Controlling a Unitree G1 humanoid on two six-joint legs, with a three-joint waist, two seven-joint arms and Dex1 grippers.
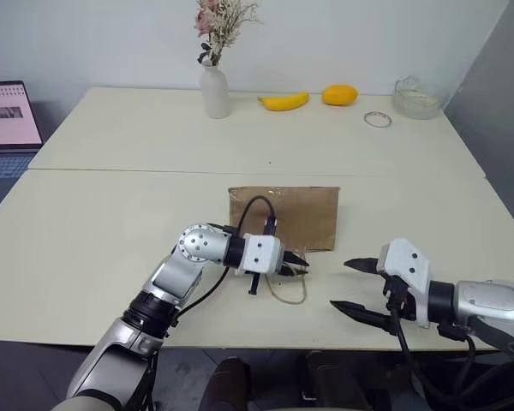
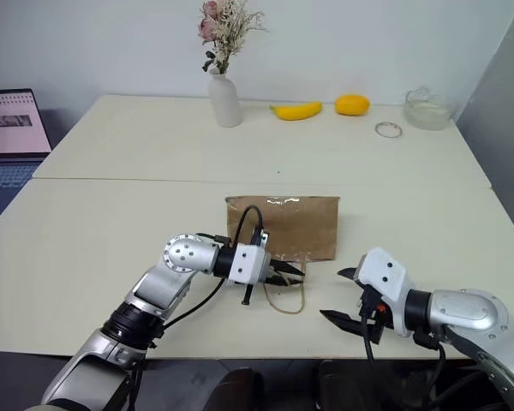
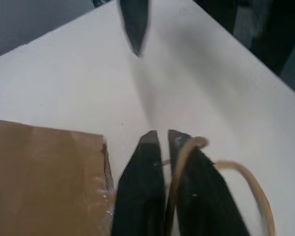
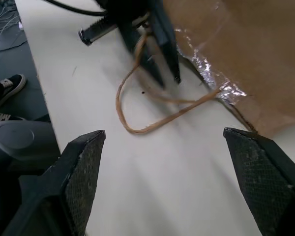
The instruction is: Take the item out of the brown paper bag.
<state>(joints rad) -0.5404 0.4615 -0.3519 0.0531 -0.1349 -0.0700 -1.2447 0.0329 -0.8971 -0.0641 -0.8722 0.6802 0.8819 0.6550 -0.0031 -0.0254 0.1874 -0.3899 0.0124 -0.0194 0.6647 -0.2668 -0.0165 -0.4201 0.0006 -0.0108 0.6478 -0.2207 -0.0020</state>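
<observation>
A laptop [image 1: 8,120] sits at the far left edge of the scene, open, beside the cream table [image 1: 111,214]. Further right, at the back of the table, a white vase [image 1: 215,92] holds dried flowers, with a yellow banana [image 1: 284,102] at its three o'clock, then an orange fruit [image 1: 339,94], a thin ring [image 1: 377,119] and a clear glass bowl [image 1: 415,98] toward the right corner. Near the front, the brown paper bag [image 1: 284,217] lies flat on the table, its open end toward the front edge, crinkled and shiny along that lip in the right wrist view. The left gripper [image 1: 296,265] lies at about six o'clock of the bag, just beside its front edge, pointing toward three o'clock; its two black fingers [image 3: 142,182] are slightly apart, still closing, with a thin tan loop handle [image 1: 288,291] looped around one of them (the left wrist view shows the cord running up across the right-hand finger and curling off over the table). The rest of that handle trails in a loose loop on the table at the gripper's six o'clock. The right gripper [image 1: 353,286] is at three o'clock of the left one, near but apart, its fingers spread wide and holding nothing, aimed toward the bag's front corner. The item itself cannot be seen.
</observation>
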